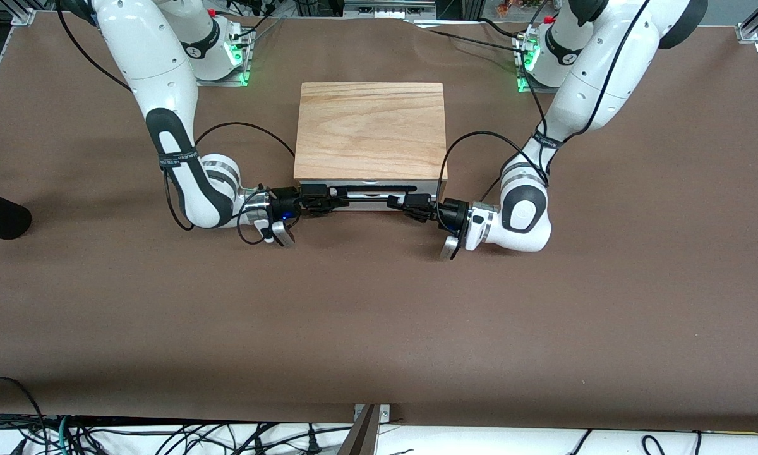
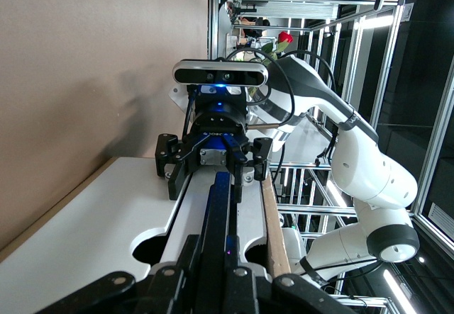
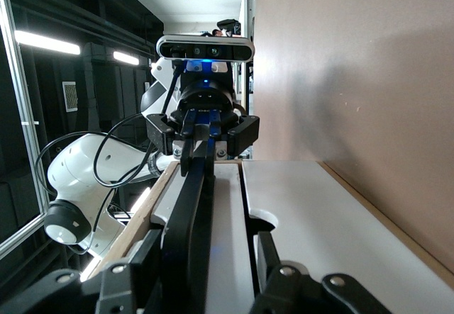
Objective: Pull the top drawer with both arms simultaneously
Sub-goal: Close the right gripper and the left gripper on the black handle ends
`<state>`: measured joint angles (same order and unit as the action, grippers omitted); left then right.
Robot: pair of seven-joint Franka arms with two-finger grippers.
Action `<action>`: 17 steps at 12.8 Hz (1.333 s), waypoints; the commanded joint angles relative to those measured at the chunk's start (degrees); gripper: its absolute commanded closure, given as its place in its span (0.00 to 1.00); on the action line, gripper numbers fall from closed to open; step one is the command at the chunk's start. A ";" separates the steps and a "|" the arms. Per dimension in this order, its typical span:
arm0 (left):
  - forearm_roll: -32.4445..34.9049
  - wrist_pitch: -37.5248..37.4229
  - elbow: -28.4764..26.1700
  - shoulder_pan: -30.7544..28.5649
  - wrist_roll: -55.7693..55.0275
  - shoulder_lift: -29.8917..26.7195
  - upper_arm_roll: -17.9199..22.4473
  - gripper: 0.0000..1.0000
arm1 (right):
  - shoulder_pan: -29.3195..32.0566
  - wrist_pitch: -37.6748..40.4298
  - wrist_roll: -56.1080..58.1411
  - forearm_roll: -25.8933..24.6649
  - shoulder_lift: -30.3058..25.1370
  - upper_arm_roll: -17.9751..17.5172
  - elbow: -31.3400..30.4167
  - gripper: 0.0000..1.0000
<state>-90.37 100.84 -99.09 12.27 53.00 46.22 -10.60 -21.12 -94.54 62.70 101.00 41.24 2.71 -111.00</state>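
Jaws first, reading across the front view from the right arm's end of the table to the left arm's. On the right gripper [image 1: 321,203] one finger [image 3: 186,229] lies along the white front of the top drawer [image 1: 369,188], and the other finger [image 3: 264,254] stands off it with a gap, so the jaws look part-way in and I cannot tell whether they grip yet. The left gripper [image 1: 399,203] has its fingers [image 2: 213,257] pressed together at the same drawer front, by the cut-out.

Both grippers reach in level with the drawer front, one from each end, meeting at its cut-out. The cabinet stands mid-table between the two arm bases. Only a thin strip of the drawer's white front shows below the cabinet's wooden top, so the drawer reads as closed, or nearly so.

In my judgement this is the grasping step, with the pull not yet begun. The next move calls for the right gripper to finish clamping, then both arms drawing straight toward the front camera at the same rate, so the drawer does not skew or jam and the cabinet does not slide along.
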 commanded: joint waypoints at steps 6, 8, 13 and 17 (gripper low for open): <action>-1.57 -0.47 -0.57 0.03 1.31 -0.51 -0.12 1.00 | -0.06 0.85 1.10 1.04 -0.20 0.01 0.17 0.73; -1.57 -0.47 -0.57 0.03 1.40 -0.51 -0.12 1.00 | -0.06 0.85 1.02 1.04 -0.46 0.01 0.25 0.95; -1.48 -0.39 -0.05 -0.05 0.62 -0.51 -0.12 1.00 | 0.20 0.85 0.93 1.13 -0.46 0.19 1.13 1.00; -1.30 -0.30 6.61 0.99 -4.91 2.11 -0.03 1.00 | 2.04 0.32 -0.13 1.13 0.41 0.45 4.72 1.00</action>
<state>-90.42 101.31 -96.90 12.28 51.98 47.11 -10.49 -20.87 -93.36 63.37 101.15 40.98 3.09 -109.29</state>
